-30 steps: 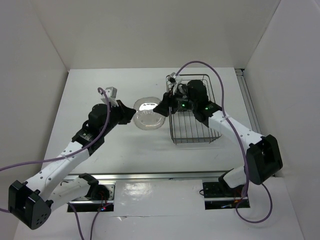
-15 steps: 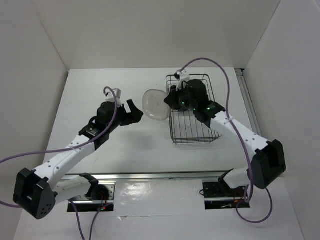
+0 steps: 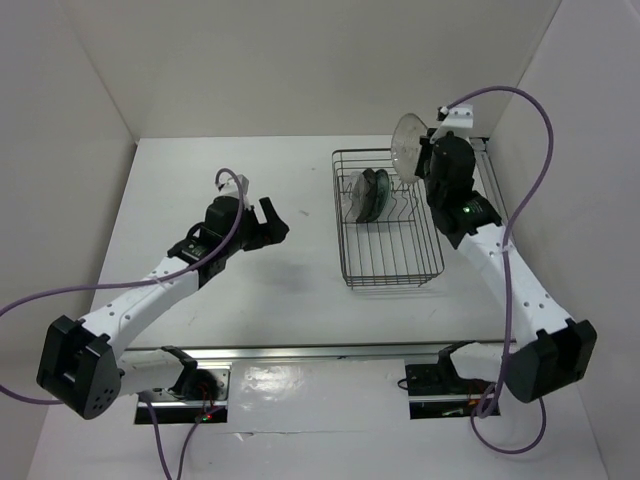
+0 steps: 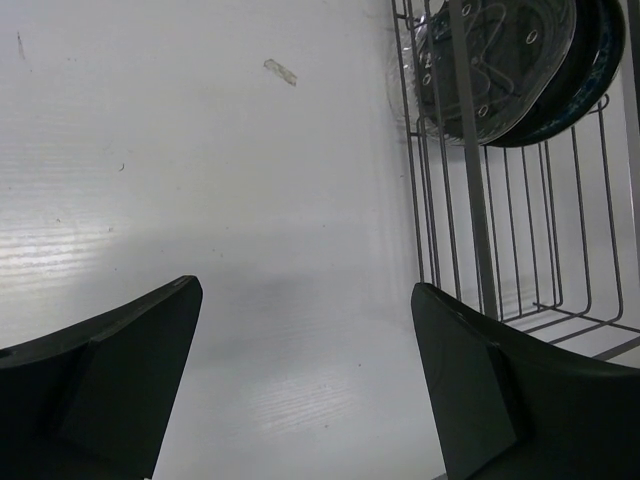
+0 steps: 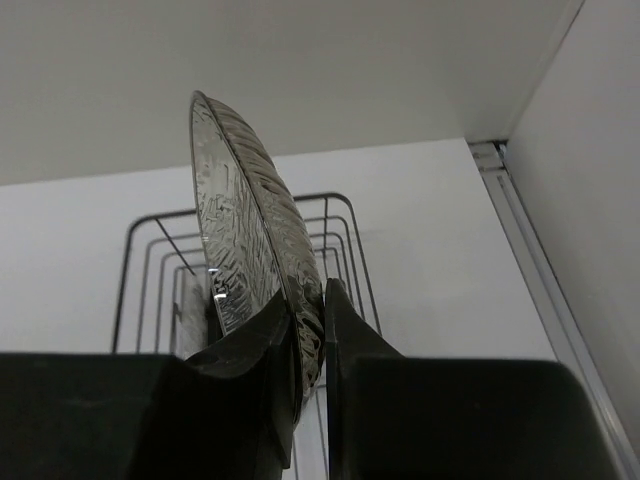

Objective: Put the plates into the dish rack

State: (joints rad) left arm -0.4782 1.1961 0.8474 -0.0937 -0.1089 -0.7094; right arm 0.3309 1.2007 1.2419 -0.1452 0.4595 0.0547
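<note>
Glassy and ribbed, the translucent plate (image 5: pixel 240 230) stands on edge, pinched at its lower rim by the right gripper (image 5: pixel 308 305). It is held in the air near the far right corner of the dish rack (image 3: pixel 390 262). Inside the rack, toward its far left, three plates stand upright together. A clear glass plate (image 4: pixel 500 60) is in front, a black plate (image 4: pixel 585 85) sits right behind it, and a blue-patterned plate (image 4: pixel 606 70) just peeks past that one. Over on the other side, the left gripper (image 3: pixel 268 222) hovers above the white worktop (image 3: pixel 200 170), beside the rack, its fingers (image 4: pixel 100 370) spread wide and holding nothing.
</note>
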